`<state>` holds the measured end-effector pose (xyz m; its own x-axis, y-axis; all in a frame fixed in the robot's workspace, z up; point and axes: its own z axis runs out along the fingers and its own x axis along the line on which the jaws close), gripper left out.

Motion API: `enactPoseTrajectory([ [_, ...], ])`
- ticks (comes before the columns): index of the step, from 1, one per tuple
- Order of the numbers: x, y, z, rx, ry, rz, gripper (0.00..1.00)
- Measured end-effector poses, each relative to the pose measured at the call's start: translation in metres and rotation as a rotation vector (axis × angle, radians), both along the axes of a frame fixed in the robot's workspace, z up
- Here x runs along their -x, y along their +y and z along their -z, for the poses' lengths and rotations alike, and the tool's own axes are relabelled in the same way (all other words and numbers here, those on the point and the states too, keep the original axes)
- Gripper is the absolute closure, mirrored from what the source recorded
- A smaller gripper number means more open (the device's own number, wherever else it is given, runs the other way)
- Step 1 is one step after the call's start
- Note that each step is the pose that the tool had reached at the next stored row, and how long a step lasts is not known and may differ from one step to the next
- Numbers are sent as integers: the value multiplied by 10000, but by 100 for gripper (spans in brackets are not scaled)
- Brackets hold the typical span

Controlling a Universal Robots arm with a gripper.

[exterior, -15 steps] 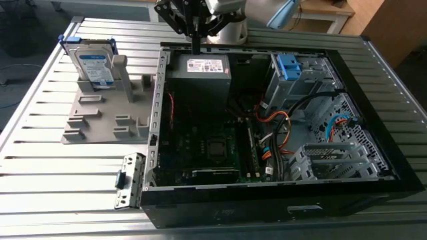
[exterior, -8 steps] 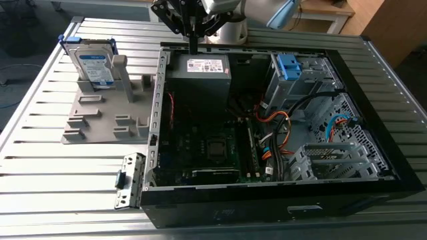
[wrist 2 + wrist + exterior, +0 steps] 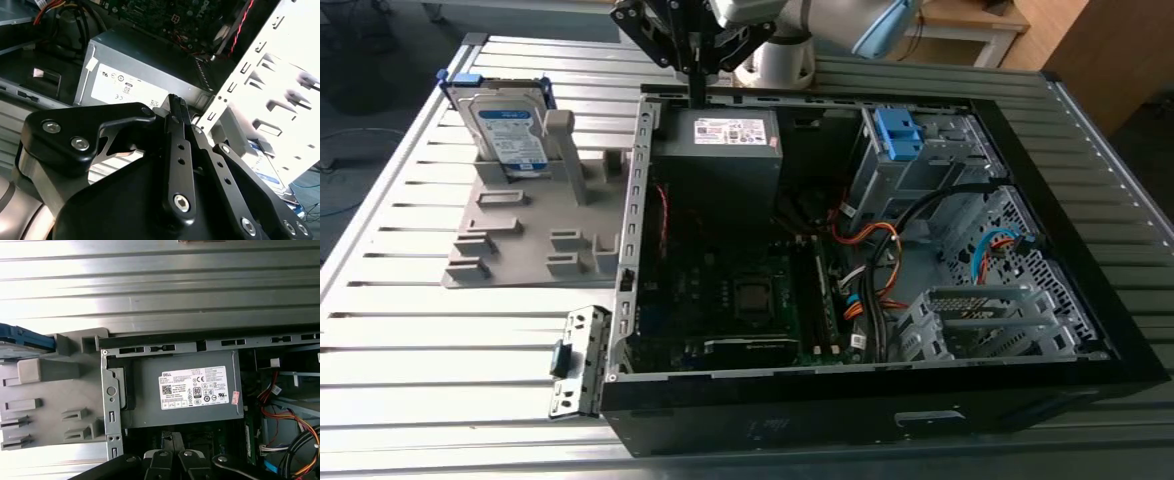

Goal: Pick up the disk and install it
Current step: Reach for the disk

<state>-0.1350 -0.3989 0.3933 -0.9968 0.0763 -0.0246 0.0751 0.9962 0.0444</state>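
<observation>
Spanning scene: slatted metal table (image 3: 400, 340) (disk (image 3: 507, 128) upright in grey holder (image 3: 520, 240)).

I'm looking at a silver counter (image 3: 414, 330) of ribbed aluminium slats. Two large things sit directly on it. A flat light-grey plastic fixture tray with upright posts (image 3: 520, 235) lies toward the exterior view's left. Just beside it an open black-and-grey metal computer case (image 3: 854, 425) lies on its side. A small grey metal bracket (image 3: 580, 365) rests at the case's near corner; it may be attached, I can't tell.
</observation>
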Motion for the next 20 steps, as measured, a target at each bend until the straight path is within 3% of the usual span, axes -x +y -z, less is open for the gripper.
enactPoseTrajectory([
  [20, 149, 0, 0, 0, 0, 0, 89],
])
